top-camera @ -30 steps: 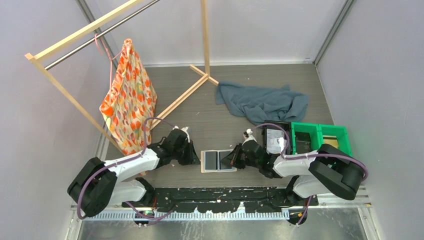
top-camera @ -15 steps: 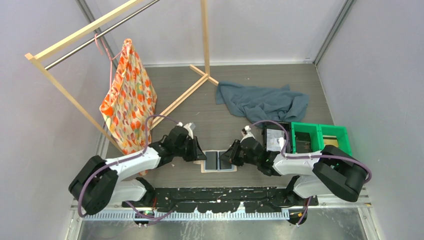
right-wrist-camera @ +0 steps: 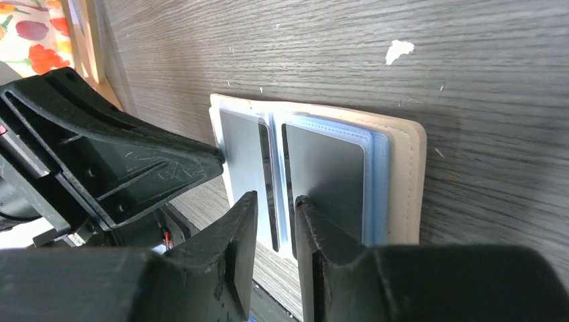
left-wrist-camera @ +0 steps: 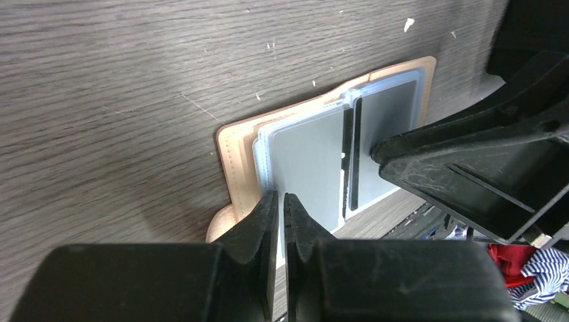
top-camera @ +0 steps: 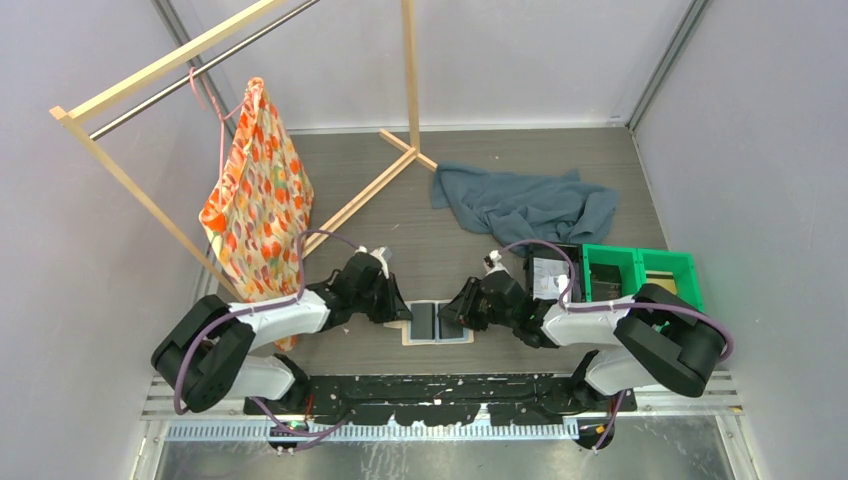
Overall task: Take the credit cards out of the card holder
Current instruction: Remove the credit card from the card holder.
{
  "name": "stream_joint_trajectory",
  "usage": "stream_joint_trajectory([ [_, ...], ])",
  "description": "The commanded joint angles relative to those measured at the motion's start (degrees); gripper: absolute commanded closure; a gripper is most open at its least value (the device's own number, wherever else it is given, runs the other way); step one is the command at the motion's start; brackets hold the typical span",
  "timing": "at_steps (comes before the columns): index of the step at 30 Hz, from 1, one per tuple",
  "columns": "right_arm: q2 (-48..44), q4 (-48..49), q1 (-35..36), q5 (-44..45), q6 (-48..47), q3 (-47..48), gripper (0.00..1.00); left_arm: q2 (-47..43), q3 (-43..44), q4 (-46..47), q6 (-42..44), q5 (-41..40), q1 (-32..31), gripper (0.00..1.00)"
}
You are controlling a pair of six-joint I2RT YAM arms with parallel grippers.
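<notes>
Holder [left-wrist-camera: 235,157] lies open, my left pincer [left-wrist-camera: 280,196] clenched on its edge, right pincer [right-wrist-camera: 276,200] part-open over a card [right-wrist-camera: 325,168].

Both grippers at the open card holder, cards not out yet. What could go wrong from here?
1. The right gripper stands slightly open over the middle fold of the card holder. Closing there could pinch a blue-grey pocket rather than a credit card and drag the holder along.
2. The left gripper, closed at the holder's edge, sits very near the right one, so the fingers could bump.

Glossy credit cards [left-wrist-camera: 305,161], matt card holder [left-wrist-camera: 235,144]
</notes>
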Motion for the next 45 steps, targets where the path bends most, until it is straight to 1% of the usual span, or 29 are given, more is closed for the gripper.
stream_joint_trajectory([
  [1,0.1,1.2,-0.3,-1.2,-1.0,1.5,0.68,0.2,0.3,2.6,0.4,-2.1,0.2,0.91],
  [10,0.8,2.5,-0.3,-1.5,-0.8,1.3,0.68,-1.6,-1.0,1.4,0.6,-2.2,0.3,0.91],
  [17,2.5,4.6,-0.3,-1.5,-0.1,1.2,0.68,1.1,-0.7,1.7,1.6,0.2,0.3,0.9],
  [23,4.9,7.7,-0.3,-2.0,1.3,0.7,0.7,3.6,-1.0,4.3,2.0,3.3,0.2,0.89],
  [29,7.4,10.8,-0.3,-2.7,2.3,0.1,0.71,6.0,-0.6,5.1,2.3,4.0,0.1,0.89],
  [39,6.1,13.5,-0.4,-1.9,4.1,-2.2,0.72,11.3,-0.5,7.5,2.5,5.3,0.1,0.89],
  [42,6.0,16.3,-0.4,-2.1,5.5,-3.6,0.74,12.8,-0.2,7.9,2.8,5.9,0.1,0.89],
  [45,6.4,19.7,-0.4,-1.8,7.1,-5.0,0.8,13.4,0.1,7.8,3.0,6.0,0.1,0.9],
])
